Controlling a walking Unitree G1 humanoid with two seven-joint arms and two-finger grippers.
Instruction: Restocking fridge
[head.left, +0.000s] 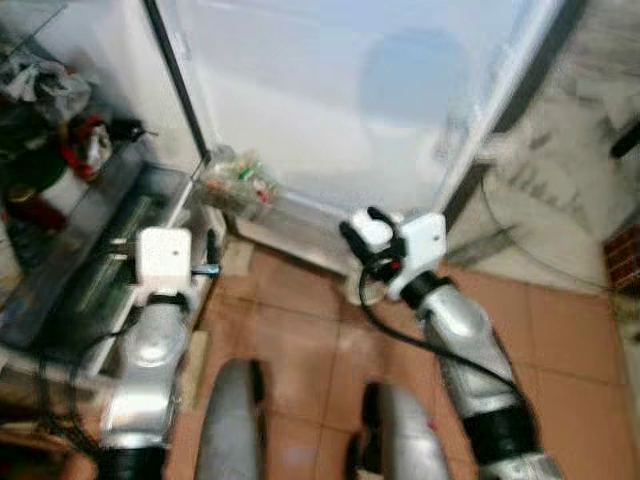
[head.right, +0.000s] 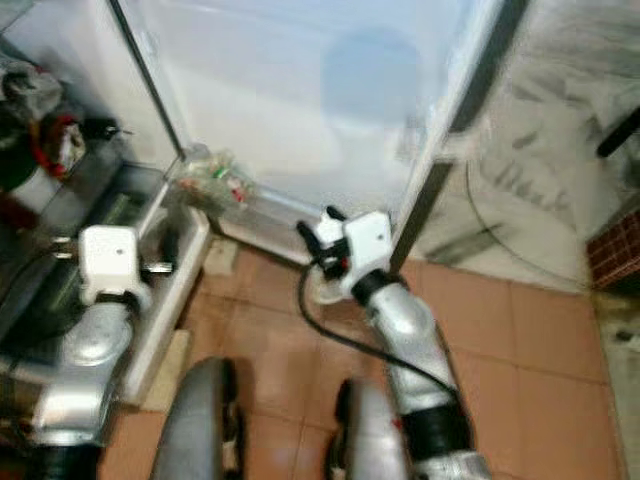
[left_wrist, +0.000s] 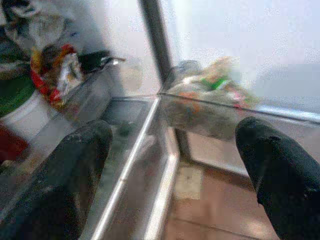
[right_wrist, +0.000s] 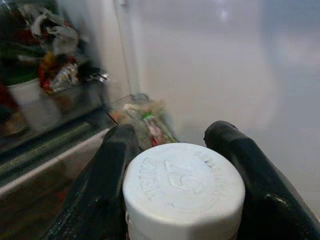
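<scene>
The left gripper (left_wrist: 175, 165) is hanging with fingers spread apart before the open fridge's (head.left: 90, 250) lower drawer. A packet (head.left: 238, 183) is sitting in the door's (head.left: 330, 100) bottom bin. The right gripper (right_wrist: 182, 165) is clamping a white-capped bottle (right_wrist: 183, 186) near the door.

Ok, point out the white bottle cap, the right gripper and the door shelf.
white bottle cap (right_wrist: 183, 186), right wrist view, embossed top.
right gripper (head.left: 357, 226), left eye view, between fingertips.
door shelf (left_wrist: 200, 112), left wrist view, clear front wall.
</scene>
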